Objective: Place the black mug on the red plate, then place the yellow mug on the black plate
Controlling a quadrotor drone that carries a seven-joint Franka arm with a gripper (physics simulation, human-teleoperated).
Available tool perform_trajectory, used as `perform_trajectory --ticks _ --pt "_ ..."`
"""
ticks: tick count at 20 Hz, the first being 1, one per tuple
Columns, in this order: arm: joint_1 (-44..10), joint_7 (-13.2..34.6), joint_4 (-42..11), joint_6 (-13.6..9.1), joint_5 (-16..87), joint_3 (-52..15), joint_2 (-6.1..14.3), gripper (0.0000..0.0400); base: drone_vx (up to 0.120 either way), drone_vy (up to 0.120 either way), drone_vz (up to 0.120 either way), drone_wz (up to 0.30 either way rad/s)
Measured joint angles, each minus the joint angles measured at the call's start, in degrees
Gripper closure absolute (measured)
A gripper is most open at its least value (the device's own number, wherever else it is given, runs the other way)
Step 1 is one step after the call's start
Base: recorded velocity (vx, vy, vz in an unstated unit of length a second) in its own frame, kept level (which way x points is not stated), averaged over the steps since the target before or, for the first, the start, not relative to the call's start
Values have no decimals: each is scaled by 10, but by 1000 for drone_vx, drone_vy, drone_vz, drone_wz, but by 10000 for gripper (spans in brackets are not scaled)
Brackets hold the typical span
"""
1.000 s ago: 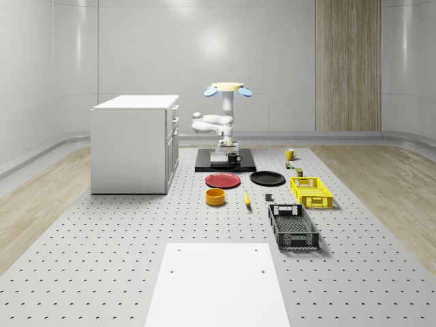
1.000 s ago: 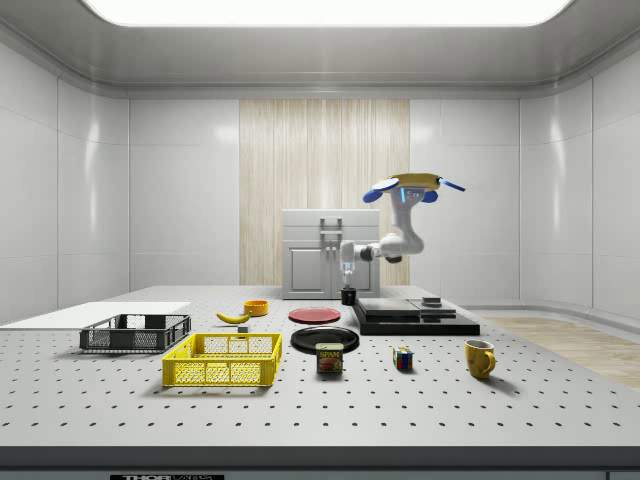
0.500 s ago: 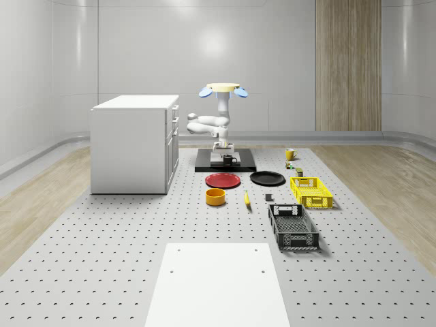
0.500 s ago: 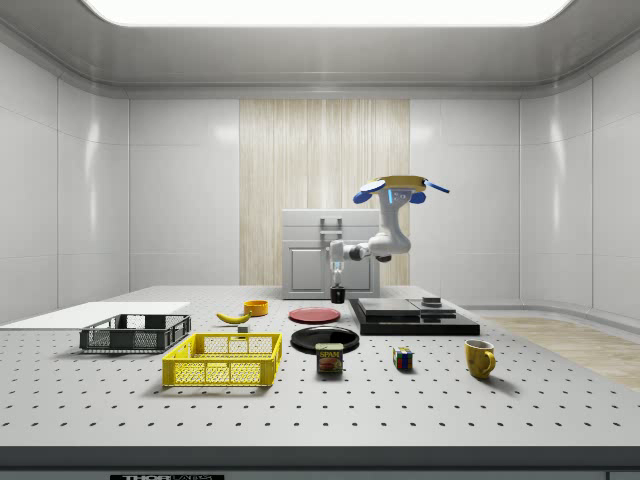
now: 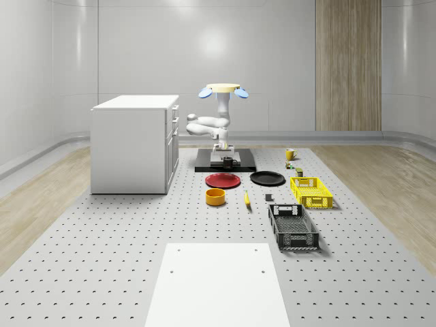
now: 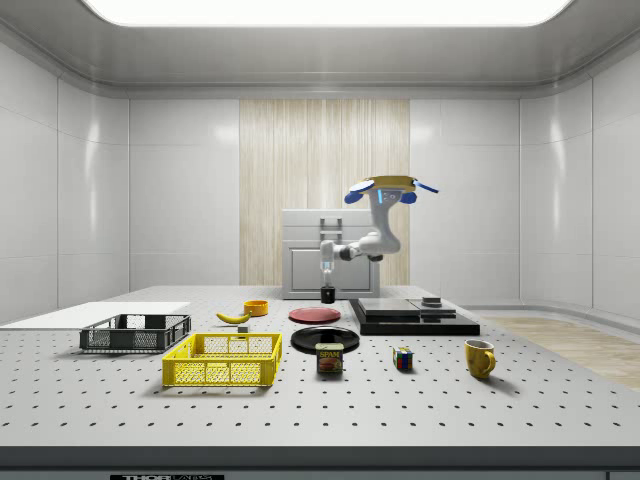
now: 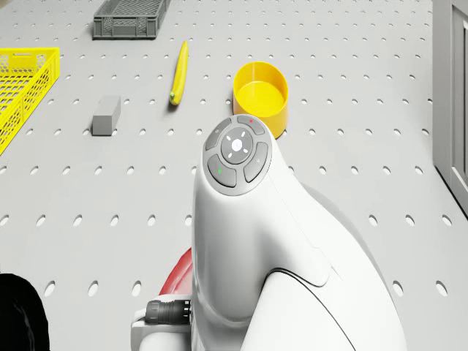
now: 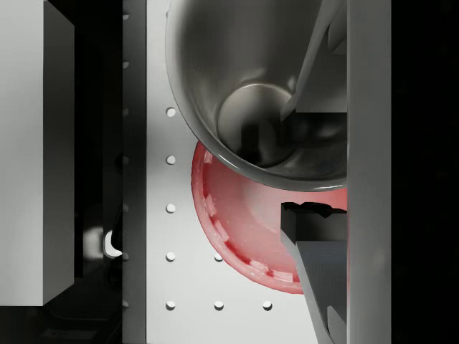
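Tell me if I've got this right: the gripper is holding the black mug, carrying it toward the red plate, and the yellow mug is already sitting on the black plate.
Not quite. The yellow mug stands on the bare table, well apart from the black plate, as the side view shows. The rest holds: the gripper holds the black mug near the red plate.

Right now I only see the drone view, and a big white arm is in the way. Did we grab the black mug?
Observer: Yes. In the wrist view the jaws pinch the black mug's wall, one inside and one outside.
Operator: Is it on the red plate?
Observer: Not yet. In the side view it hangs just above the red plate.
Operator: Where's our drone?
Observer: The drone hovers over the black platform's end nearest that plate.
Operator: And the yellow mug?
Observer: The yellow mug stands alone on the table at the side view's right, apart from the black plate.
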State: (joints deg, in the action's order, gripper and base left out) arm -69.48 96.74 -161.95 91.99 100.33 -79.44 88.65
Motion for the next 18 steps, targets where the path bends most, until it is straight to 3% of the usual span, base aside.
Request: perform_trajectory --ticks 6,18 --pt "0 0 0 3 -1 0 3 290 120 0 0 0" --pt "59 -66 8 19 7 12 14 290 0 0 0 0"
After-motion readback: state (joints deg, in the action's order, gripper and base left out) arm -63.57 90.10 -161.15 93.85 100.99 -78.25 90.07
